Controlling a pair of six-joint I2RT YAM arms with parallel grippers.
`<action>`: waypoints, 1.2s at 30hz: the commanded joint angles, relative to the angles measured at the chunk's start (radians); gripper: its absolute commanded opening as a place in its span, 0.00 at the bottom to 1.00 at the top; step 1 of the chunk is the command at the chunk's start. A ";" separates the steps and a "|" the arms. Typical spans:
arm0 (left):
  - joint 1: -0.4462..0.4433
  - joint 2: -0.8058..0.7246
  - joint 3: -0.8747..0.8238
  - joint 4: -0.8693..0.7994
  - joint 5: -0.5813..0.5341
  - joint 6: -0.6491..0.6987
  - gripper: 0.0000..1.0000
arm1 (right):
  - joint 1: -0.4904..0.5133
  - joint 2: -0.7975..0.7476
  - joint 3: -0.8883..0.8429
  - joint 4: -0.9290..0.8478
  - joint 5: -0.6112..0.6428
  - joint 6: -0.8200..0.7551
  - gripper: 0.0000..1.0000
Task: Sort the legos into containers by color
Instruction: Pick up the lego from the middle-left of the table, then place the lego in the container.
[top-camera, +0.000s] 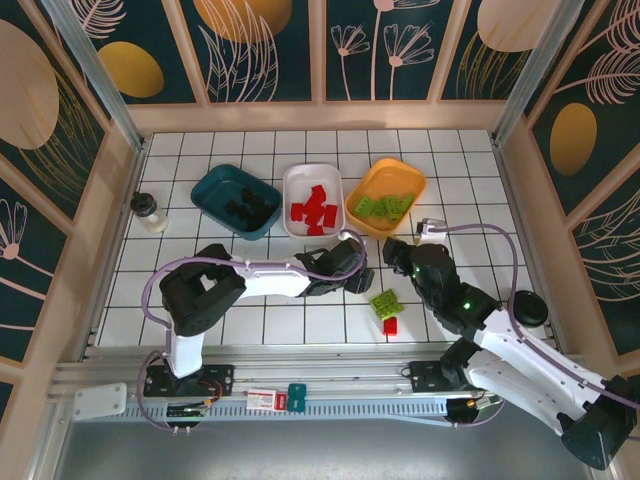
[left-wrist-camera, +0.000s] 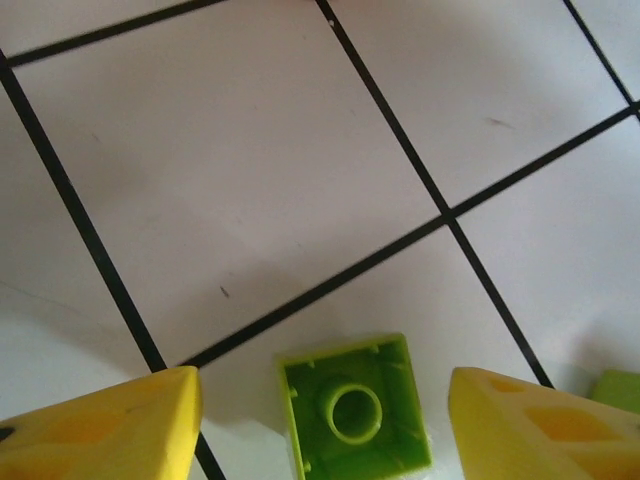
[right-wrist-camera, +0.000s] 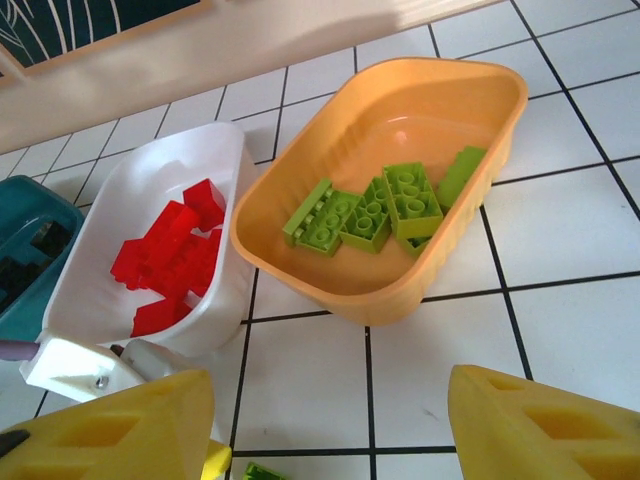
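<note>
Legos (top-camera: 313, 212) are mostly sorted, black in the teal tub (top-camera: 212, 185), red in the white tub (top-camera: 297, 180), green in the orange tub (top-camera: 372, 180), but loose bricks (top-camera: 386, 308) remain on the table (top-camera: 250, 325), one green brick (left-wrist-camera: 355, 415) untouched between the left gripper's (left-wrist-camera: 325, 400) parted jaws, while the right gripper (right-wrist-camera: 330, 420) gapes empty.

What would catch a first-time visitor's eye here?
Three tubs in a row at the table's far middle: a teal tub of black bricks, a white tub of red bricks, an orange tub of green bricks. Nearer, one upturned green brick lies between the left arm's yellow fingers, untouched.
</note>
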 joint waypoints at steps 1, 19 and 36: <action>-0.011 0.039 0.039 -0.043 -0.060 0.044 0.62 | -0.008 -0.014 -0.020 -0.029 0.034 0.024 0.64; 0.055 -0.067 0.029 -0.009 -0.028 0.016 0.30 | -0.009 -0.028 -0.043 -0.020 0.052 0.026 0.64; 0.232 0.266 0.660 -0.149 0.090 0.044 0.34 | -0.011 -0.016 -0.096 -0.007 -0.041 0.052 0.65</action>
